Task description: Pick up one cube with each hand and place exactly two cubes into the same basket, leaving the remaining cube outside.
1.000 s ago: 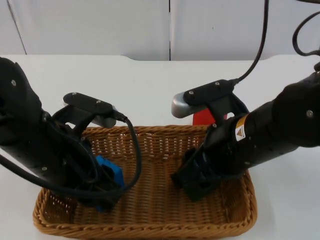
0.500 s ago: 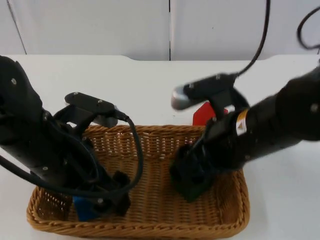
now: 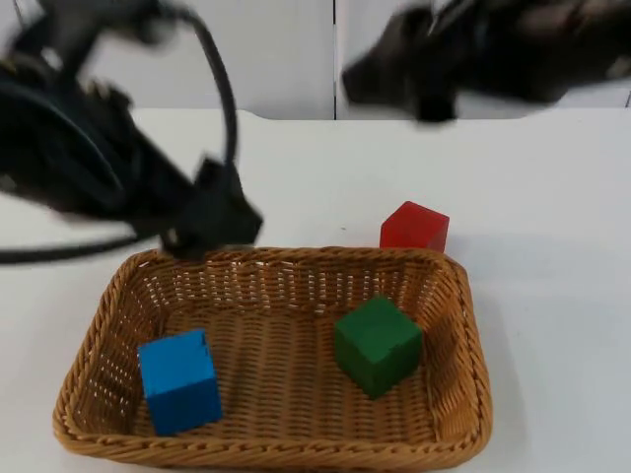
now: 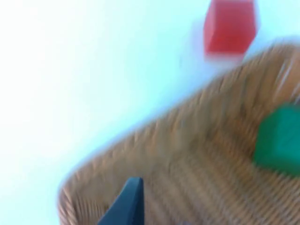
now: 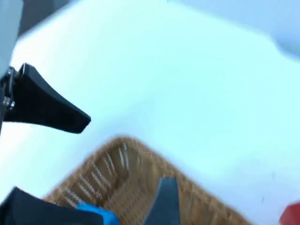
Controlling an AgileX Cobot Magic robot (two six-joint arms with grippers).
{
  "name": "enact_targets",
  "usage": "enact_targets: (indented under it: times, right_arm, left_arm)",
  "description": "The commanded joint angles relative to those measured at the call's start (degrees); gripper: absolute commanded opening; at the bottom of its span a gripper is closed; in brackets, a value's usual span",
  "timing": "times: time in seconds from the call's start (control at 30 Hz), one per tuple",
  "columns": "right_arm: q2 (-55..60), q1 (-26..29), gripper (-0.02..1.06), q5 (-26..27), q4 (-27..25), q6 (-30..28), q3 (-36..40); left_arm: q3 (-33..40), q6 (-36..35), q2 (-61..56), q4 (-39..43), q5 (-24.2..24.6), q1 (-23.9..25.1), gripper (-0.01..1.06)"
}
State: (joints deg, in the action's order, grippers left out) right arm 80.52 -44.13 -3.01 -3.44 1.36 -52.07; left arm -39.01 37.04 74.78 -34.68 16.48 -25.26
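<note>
A blue cube (image 3: 179, 381) lies in the wicker basket (image 3: 463, 325) at its left, and a green cube (image 3: 378, 345) lies right of centre, tilted. The red cube (image 3: 414, 227) stands on the table just behind the basket's far right rim. My left gripper (image 3: 212, 219) hovers open and empty above the far left rim; one of its fingers (image 5: 47, 105) appears in the right wrist view. My right gripper (image 3: 394, 74) is high over the back of the table, open and empty. The left wrist view has the red cube (image 4: 229, 28) and green cube (image 4: 279, 140).
White table (image 3: 552, 197) surrounds the basket, with bare room behind it and to its right. The grey partition wall (image 3: 246, 49) closes the back. The basket's front rim (image 3: 266, 453) lies near the table's near edge.
Both grippers have let go of their cubes and risen out of the basket, the left up, the right far up. The blue and green cubes now lie free inside.
</note>
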Motion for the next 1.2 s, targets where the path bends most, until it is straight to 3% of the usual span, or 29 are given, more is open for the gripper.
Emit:
enact_targets:
  times: [0.0,0.37,0.77,1.0,1.17]
  right_arm:
    - [-4.36,0.08,0.69,-1.78,0.35,-1.36,-0.21]
    - [-14.68,0.08,0.69,-7.72,0.35,-5.38,-0.21]
    - [-20.55,0.08,0.69,-13.24,1.12,-7.2,-0.21]
    - [-25.47,0.08,0.69,-19.08,1.84,-7.2,-0.21]
    - [-28.23,0.08,0.69,-23.39,1.92,-7.2,-0.21]
  left_arm:
    - [-0.11,-0.24,-5.5,-0.9,0.96,-0.01,1.05]
    - [-0.11,-0.24,-24.26,-0.68,2.66,-0.01,1.05]
    - [-0.11,-0.24,-29.32,0.85,7.9,-0.01,1.05]
    - [-0.11,-0.47,-33.62,0.85,9.32,-0.01,1.05]
    - [-0.11,-0.6,-36.1,1.54,12.94,-0.01,1.05]
